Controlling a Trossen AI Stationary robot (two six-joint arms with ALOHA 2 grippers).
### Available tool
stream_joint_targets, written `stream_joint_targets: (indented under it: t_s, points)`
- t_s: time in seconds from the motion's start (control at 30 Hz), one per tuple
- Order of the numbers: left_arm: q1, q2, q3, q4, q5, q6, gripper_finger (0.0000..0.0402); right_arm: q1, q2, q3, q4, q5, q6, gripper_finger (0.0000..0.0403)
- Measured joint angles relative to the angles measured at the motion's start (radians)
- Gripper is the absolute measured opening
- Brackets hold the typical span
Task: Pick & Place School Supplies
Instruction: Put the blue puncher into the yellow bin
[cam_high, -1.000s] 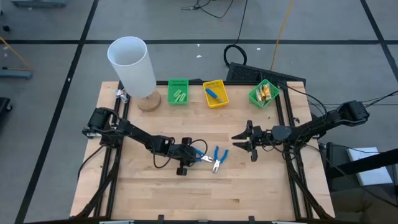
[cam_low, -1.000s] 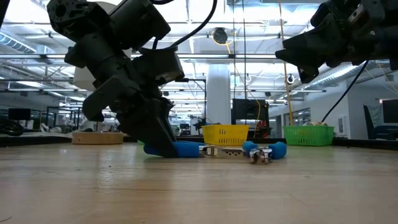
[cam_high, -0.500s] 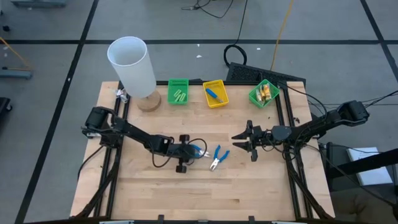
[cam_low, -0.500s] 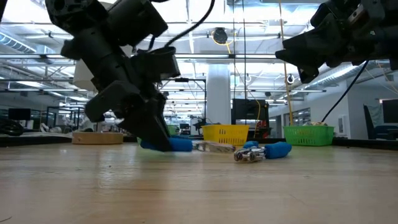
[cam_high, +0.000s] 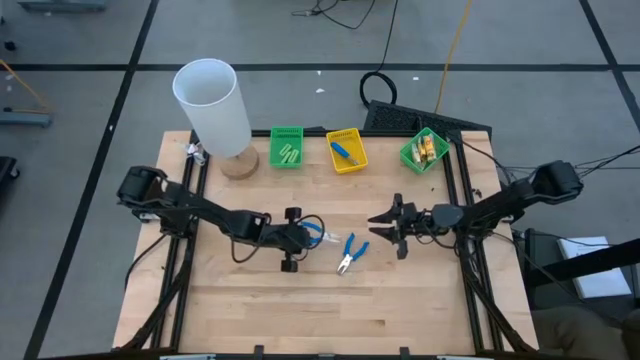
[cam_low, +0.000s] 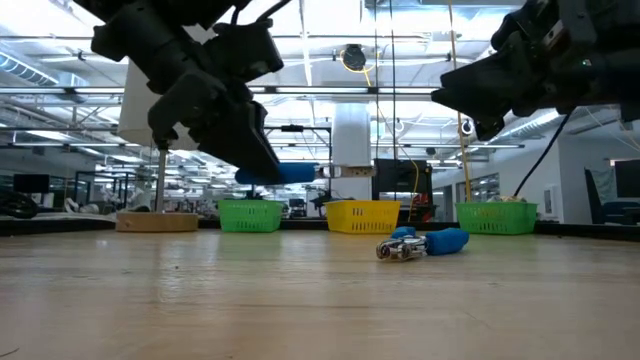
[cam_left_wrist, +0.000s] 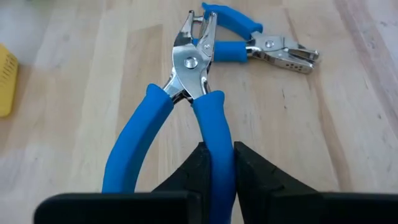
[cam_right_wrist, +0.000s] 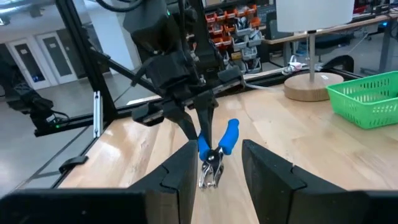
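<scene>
The left gripper (cam_left_wrist: 216, 163) clamps one handle of blue pliers (cam_left_wrist: 186, 93) — held clear of the worktop (cam_high: 400, 300). A second blue tool (cam_high: 349, 253) lies there. The right gripper (cam_high: 385, 224) hovers nearby — fingers apart.

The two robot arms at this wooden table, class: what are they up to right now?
The left claw is shut on one handle of a pair of blue-handled metal pliers, held clear above the wooden table. A second blue-handled metal tool lies on the table. The right claw hangs open nearby, holding nothing.
</scene>
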Motion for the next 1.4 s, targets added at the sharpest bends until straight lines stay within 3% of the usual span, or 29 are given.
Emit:
stream_joint_targets:
  t_s: [0.33, 1.4]
  points:
    - [-0.004, -0.005, 0.000, -0.002, 0.000, 0.018, 0.0056, -0.011, 0.084, 0.000, 0.079, 0.000, 0.026, 0.0116]
    - [-0.007, -0.004, 0.001, -0.002, 0.005, 0.025, 0.0048, -0.011, 0.083, 0.000, 0.080, -0.004, 0.031, 0.0116]
